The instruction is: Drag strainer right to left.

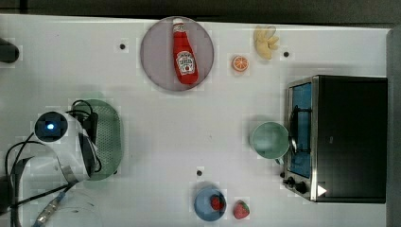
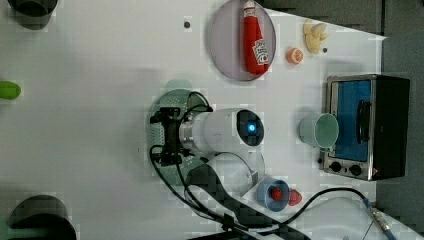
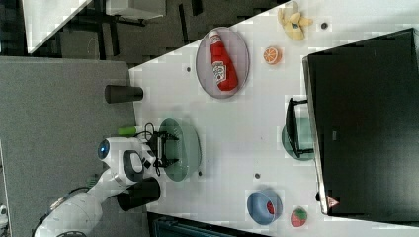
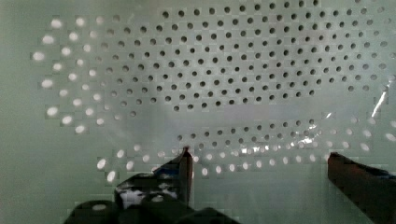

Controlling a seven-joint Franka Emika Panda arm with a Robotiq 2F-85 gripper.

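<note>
From my station I see the claw (image 4: 259, 161) spread wide, its two dark fingers (image 4: 180, 170) apart with nothing between them, hanging close over the perforated floor of the strainer (image 4: 210, 79). In the top view the arm (image 1: 66, 142) covers the left part of the pale mint-green oval strainer (image 1: 109, 137), which sits on the white tabletop (image 1: 189, 137) near the top view's left edge; I cannot tell whether the fingers touch the plastic. In the right view the claw (image 3: 165, 143) hangs over the strainer's (image 3: 185, 148) inner side. Farther out, a ketchup bottle (image 1: 184, 52) lies on a round grey plate (image 1: 156, 56) toward the top view's upper middle, with an orange slice (image 1: 240, 63) and a peeled banana (image 1: 265, 41) to its right. Well apart from the strainer, a round mint-green cup (image 1: 268, 140) stands just beside the door of a toaster oven (image 1: 352, 137) at the top view's right. Near the lower edge a blue bowl (image 1: 205, 205) holds a strawberry (image 1: 217, 203), and a second strawberry (image 1: 241, 209) lies just beside the bowl.
</note>
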